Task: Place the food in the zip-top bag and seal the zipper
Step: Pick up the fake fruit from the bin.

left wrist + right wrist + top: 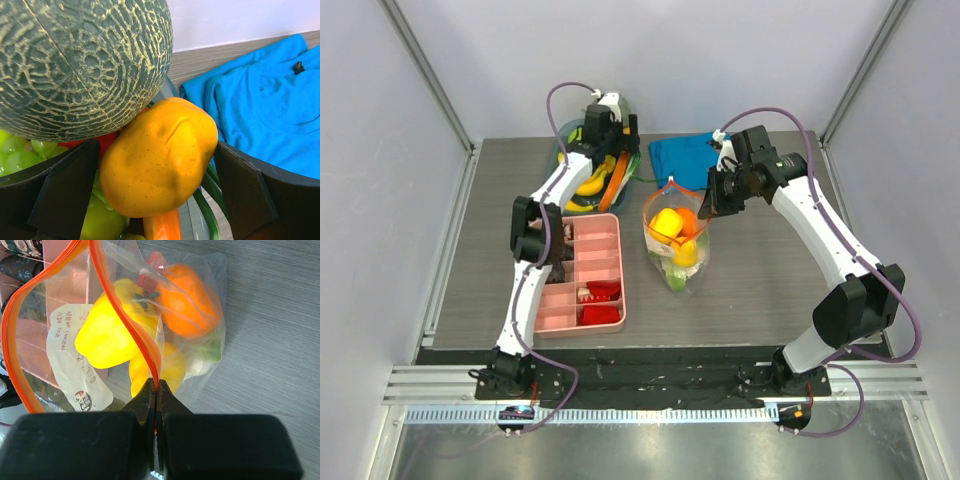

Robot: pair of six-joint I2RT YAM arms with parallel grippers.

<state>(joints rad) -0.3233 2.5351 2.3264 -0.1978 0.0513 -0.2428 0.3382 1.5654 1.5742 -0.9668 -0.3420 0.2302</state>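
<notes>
The zip-top bag (676, 250) stands mid-table with its mouth open, and it also shows in the right wrist view (65, 355). Inside it lie a yellow pepper (107, 335), an orange pepper (189, 302) and other food. My right gripper (156, 386) is shut on the orange-red zipper (127, 325) at the mouth's right end, also seen from above (708, 205). My left gripper (156, 150) is down in the food bowl (566, 150). Its jaws stand wide on either side of a yellow-orange fruit (160, 155), very close to both its sides. A netted green melon (80, 65) lies against the fruit.
A folded blue cloth (685, 155) lies at the back right of the bowl and shows in the left wrist view (265, 100). A pink compartment tray (582, 275) sits left of the bag. Green grapes (20, 155) and a carrot (162, 227) lie under the fruit.
</notes>
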